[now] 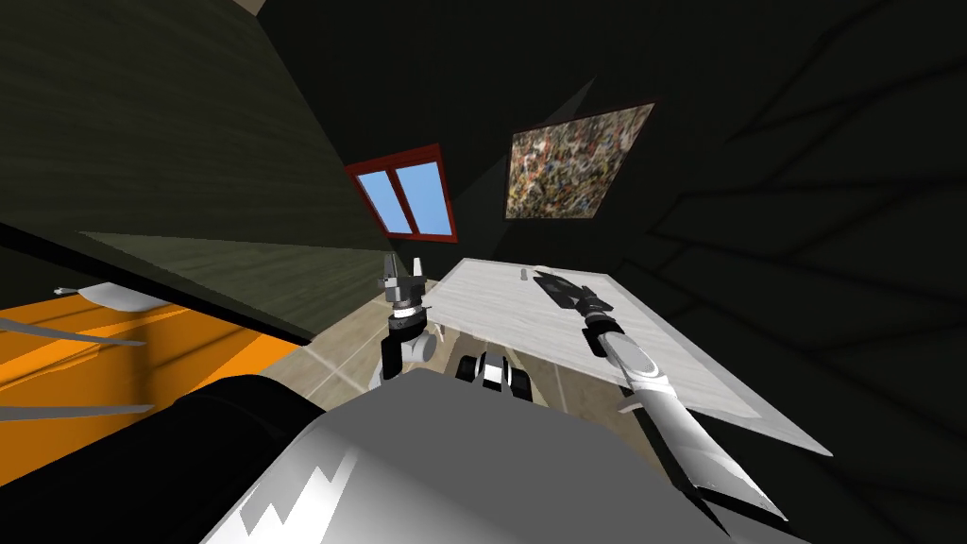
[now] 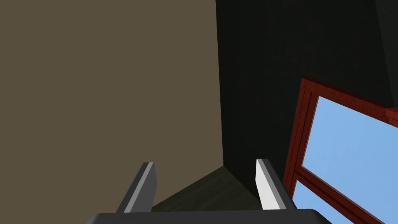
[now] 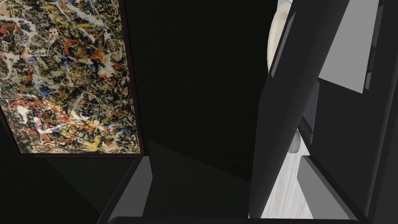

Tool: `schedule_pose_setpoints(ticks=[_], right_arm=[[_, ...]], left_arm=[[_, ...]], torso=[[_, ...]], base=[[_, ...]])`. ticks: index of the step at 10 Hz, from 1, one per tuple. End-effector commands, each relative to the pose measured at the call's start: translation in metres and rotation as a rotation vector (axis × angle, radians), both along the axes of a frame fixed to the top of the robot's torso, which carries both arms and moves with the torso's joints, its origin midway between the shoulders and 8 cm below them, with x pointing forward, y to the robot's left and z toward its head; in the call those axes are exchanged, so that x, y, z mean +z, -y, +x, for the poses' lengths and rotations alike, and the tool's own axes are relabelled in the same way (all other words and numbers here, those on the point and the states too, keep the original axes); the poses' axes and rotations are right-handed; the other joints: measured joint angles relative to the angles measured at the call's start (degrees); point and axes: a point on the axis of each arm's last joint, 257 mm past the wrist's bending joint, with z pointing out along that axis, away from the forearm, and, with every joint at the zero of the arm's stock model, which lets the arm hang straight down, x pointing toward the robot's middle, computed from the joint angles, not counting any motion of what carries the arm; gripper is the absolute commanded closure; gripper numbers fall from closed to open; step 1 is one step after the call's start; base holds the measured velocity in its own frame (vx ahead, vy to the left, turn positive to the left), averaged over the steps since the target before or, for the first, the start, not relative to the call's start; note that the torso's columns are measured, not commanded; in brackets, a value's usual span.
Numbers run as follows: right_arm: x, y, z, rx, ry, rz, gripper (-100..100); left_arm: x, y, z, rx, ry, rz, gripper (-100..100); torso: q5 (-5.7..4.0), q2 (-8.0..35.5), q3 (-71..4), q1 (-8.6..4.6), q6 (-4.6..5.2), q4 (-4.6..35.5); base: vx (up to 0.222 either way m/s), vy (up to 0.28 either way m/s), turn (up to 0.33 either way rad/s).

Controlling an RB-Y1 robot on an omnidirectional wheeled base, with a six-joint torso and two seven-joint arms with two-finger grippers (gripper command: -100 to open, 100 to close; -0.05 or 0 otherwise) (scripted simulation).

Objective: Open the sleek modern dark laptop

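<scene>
**Q:** What is nearest to you?

**A:** My left gripper [image 1: 401, 276], just left of centre in the head view. It is raised beside the near corner of the table, with its two blade fingers spread and nothing between them.

**Q:** And the working arm?

**A:** My right arm runs from the lower right toward the centre, over a pale, wood-grained rectangular tabletop [image 1: 661, 364]. My right gripper [image 1: 569, 295] is at the thin, dark, slab-like laptop [image 1: 548, 280]. The laptop lies on the tabletop just right of centre, toward its far end. A small grey upright object [image 1: 522, 274] stands just beside it.

**Q:** Are you holding the laptop?

**A:** No. In the right wrist view a dark flat panel [image 3: 287, 97] runs between my spread fingers, closer to one. I take it for the lid, seen edge-on. Neither finger presses it.

**Q:** Which step is this?

**A:** I judge I am engaging the lid. I cannot tell how far it is raised.

**Q:** What does the next move need?

**A:** A finger against the lid's free edge, then an arc about the hinge, with the base left flat.

**Q:** What is farthest away?

**A:** A red-framed window [image 1: 406, 194] and a speckled painting [image 1: 576, 161] on dark walls.
</scene>
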Motion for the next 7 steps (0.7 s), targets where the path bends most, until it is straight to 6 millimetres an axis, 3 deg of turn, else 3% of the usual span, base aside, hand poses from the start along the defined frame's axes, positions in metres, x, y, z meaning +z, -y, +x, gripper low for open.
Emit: schedule_pose_setpoints(ticks=[1, 2, 7], right_arm=[[0.0062, 0.0049, 0.0020, 0.006, 0.002, 0.008, -100], [0.0068, 0.0053, 0.0021, 0.006, 0.002, 0.009, 0], [0.0067, 0.0052, 0.0021, 0.006, 0.002, 0.009, 0]], left_arm=[[0.0000, 0.0000, 0.0000, 0.000, 0.000, 0.000, 0], [0.0000, 0.0000, 0.0000, 0.000, 0.000, 0.000, 0], [0.0000, 0.0000, 0.0000, 0.000, 0.000, 0.000, 0]], torso=[[-0.05, -0.1, 0.0, -0.09, 0.00, 0.0], [-0.11, -0.1, -0.1, -0.26, -0.01, -0.1], [-0.06, -0.1, -0.1, -0.13, 0.00, -0.1]], base=[[-0.011, 0.037, -0.013], [-0.003, 0.009, 0.002], [0.000, 0.000, 0.000]])
